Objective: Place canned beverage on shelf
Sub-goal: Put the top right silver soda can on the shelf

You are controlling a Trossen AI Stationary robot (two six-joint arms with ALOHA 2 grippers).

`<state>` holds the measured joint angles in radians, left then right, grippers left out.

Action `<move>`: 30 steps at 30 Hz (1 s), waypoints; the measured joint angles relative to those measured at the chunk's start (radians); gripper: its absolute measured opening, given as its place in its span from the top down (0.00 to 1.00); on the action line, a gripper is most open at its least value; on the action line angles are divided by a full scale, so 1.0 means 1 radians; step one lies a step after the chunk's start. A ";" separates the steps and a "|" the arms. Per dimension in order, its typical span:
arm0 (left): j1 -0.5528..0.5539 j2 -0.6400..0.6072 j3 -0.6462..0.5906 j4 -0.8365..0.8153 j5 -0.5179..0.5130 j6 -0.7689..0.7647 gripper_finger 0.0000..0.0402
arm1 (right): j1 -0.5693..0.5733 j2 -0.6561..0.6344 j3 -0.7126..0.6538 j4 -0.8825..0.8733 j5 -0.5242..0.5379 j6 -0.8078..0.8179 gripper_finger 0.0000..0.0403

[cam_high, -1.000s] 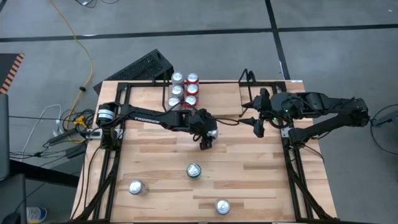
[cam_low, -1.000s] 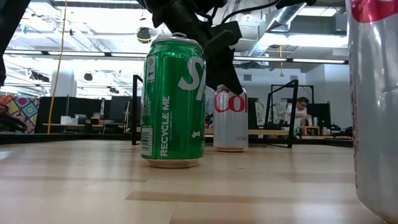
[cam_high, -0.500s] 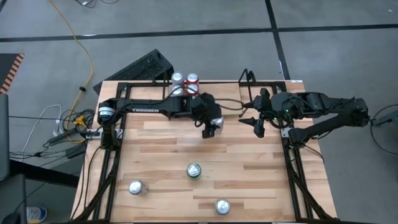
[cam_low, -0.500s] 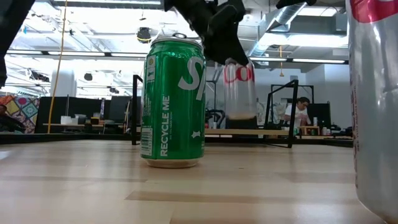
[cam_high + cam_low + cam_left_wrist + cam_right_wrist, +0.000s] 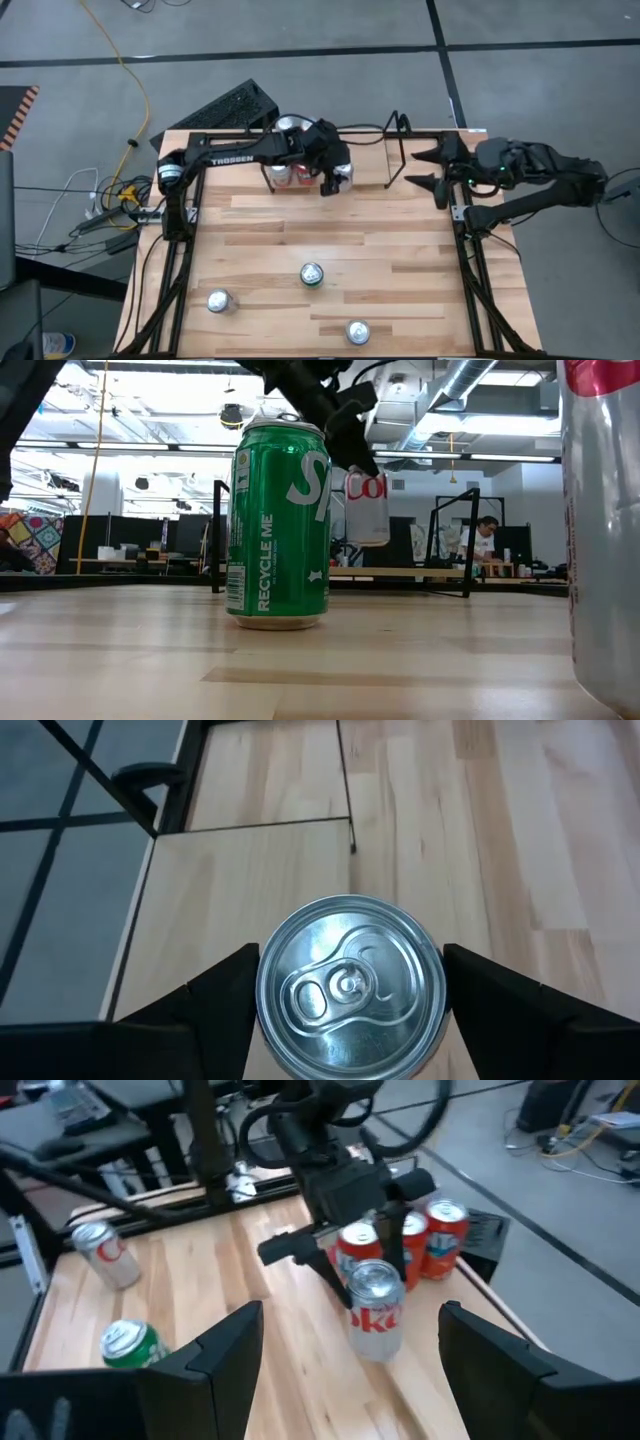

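Open-plan lab or office: exposed ceiling ducts, desk rows (a person seated behind).

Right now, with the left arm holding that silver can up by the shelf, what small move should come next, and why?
Probably lower it. The left gripper holds the silver can in its jaws, clear of the wood, beside the red cans already on the shelf. The left wrist view shows bare shelf floor beneath it. The right gripper waits, open, at the shelf's other end.

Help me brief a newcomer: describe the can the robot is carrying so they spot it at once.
Look to the far edge of the wooden table, where the wire shelf holds a cluster of red and silver cans. Just beside that cluster, the left gripper grips a silver can with red lettering. Unlike every other can, it hangs in the air.
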<state>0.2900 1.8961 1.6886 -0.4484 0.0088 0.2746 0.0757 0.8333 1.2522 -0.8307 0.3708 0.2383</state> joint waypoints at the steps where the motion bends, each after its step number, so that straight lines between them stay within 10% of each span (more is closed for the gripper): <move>1: 0.008 0.000 0.000 0.002 0.012 0.008 0.35 | 0.000 -0.007 0.000 -0.005 0.005 0.005 0.31; 30: 0.122 0.003 -0.006 -0.028 0.207 0.290 0.33 | 0.000 0.026 0.000 -0.037 -0.001 0.024 0.31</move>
<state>0.4125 1.8996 1.6825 -0.4761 0.2156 0.5644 0.0760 0.8593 1.2520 -0.8680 0.3698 0.2626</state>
